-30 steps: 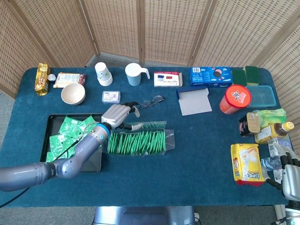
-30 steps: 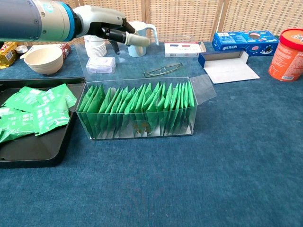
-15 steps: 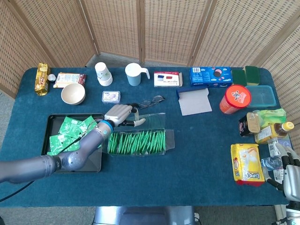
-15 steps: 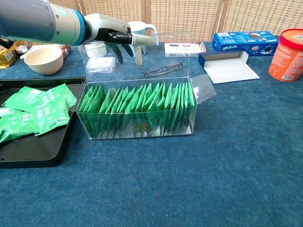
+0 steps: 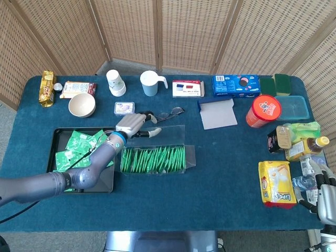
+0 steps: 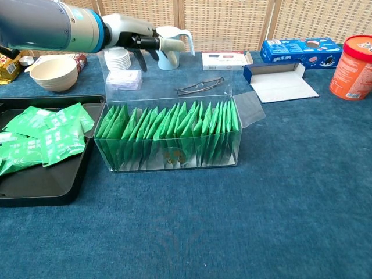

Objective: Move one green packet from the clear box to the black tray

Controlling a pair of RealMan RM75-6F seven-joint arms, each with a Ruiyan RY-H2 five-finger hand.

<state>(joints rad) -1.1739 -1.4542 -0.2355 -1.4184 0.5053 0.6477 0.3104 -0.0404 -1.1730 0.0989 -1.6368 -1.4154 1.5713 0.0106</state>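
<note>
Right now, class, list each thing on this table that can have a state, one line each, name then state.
Clear box: lid open, full of upright green packets.
Black tray: several packets lying loose in it.
Left hand: above the box's rear edge, holding nothing.
Right hand: at the table's corner, idle.
Blue carton: flap open.
Glasses: folded.
Bowl: upright.

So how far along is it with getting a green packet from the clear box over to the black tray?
Several green packets already lie in the black tray. Right now the left robot hand hovers above the back of the clear box with nothing in it, while the right robot hand sits idle at the table edge. It has yet to reach in, grip one packet from the row, carry it across and release it.
</note>
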